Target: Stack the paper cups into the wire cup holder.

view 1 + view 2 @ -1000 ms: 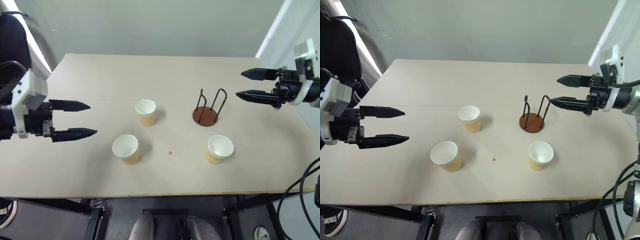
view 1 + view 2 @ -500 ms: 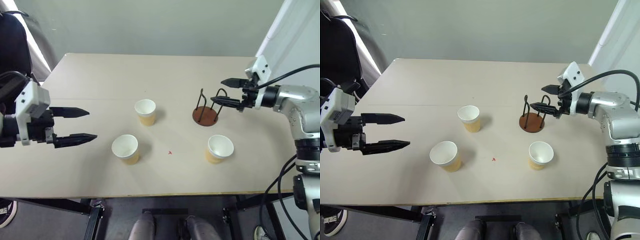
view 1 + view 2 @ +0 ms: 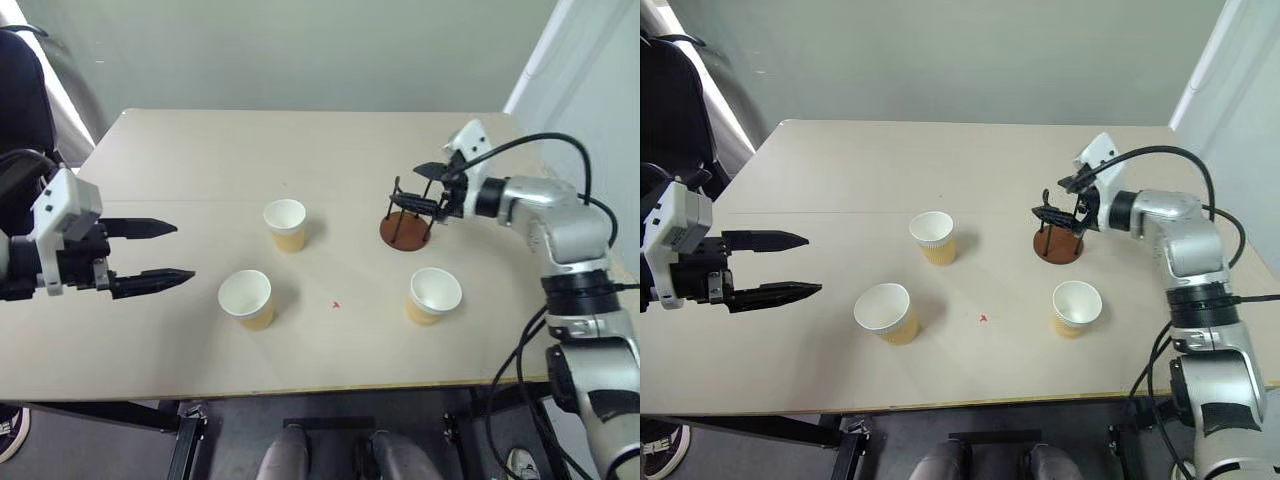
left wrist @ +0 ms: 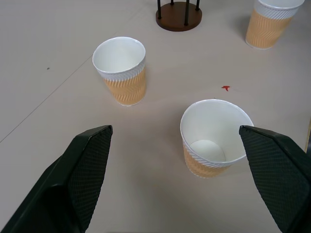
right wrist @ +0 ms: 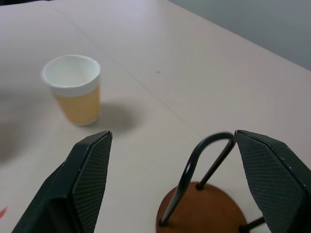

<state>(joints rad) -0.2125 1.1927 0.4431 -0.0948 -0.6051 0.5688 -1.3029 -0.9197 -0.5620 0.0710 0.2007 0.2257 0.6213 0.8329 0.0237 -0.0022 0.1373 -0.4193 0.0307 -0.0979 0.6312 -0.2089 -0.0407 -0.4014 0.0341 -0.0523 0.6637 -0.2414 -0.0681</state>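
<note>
The right gripper [image 3: 415, 190] hovers with its fingers apart over the wire cup holder [image 3: 405, 226], which stands on the table [image 3: 200, 140]. Three paper cups stand upright and apart: one at centre [image 3: 285, 224], one nearer the left [image 3: 246, 298], one in front of the holder [image 3: 434, 295]. The left gripper [image 3: 150, 254] hangs with its fingers spread beside the near-left cup.

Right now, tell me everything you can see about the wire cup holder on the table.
The wire cup holder is a round reddish-brown disc base, wood-like in look, with two thin dark wire loops rising upright from it. It stands empty on the beige table, on the robot's right side, beyond the nearest paper cup. The right gripper is open with its fingers at the loops' tops; whether they touch is unclear.
</note>
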